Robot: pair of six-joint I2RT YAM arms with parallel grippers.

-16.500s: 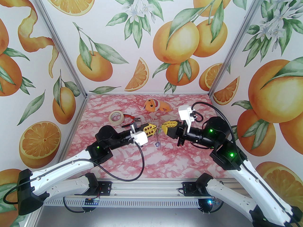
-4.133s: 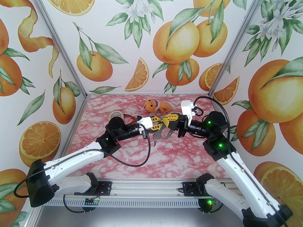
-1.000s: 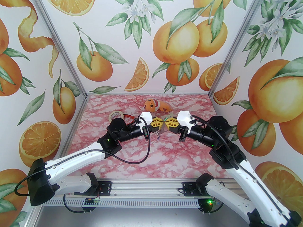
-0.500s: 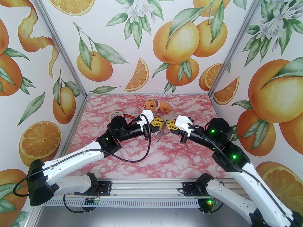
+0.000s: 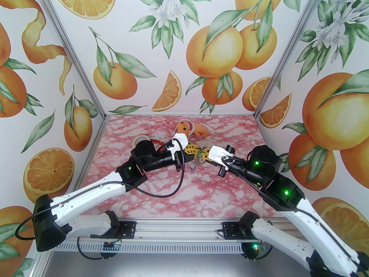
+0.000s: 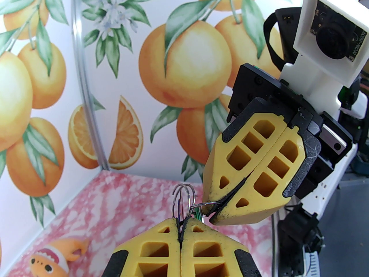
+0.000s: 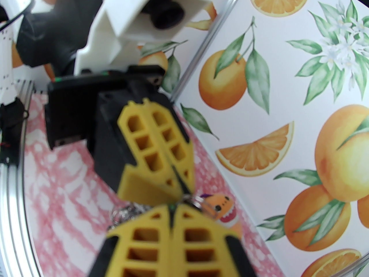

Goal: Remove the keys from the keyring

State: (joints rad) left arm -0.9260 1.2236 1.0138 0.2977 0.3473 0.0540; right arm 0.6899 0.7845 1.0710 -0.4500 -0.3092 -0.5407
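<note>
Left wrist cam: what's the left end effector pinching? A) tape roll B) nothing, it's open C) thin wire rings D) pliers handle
C: the left end effector is shut on wire rings poking up between its tips; the right end effector pinches the same cluster.

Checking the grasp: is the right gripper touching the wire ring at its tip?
Touching. Left wrist view shows the right gripper shut on the wire ring, the wire pinched at its tip.
</note>
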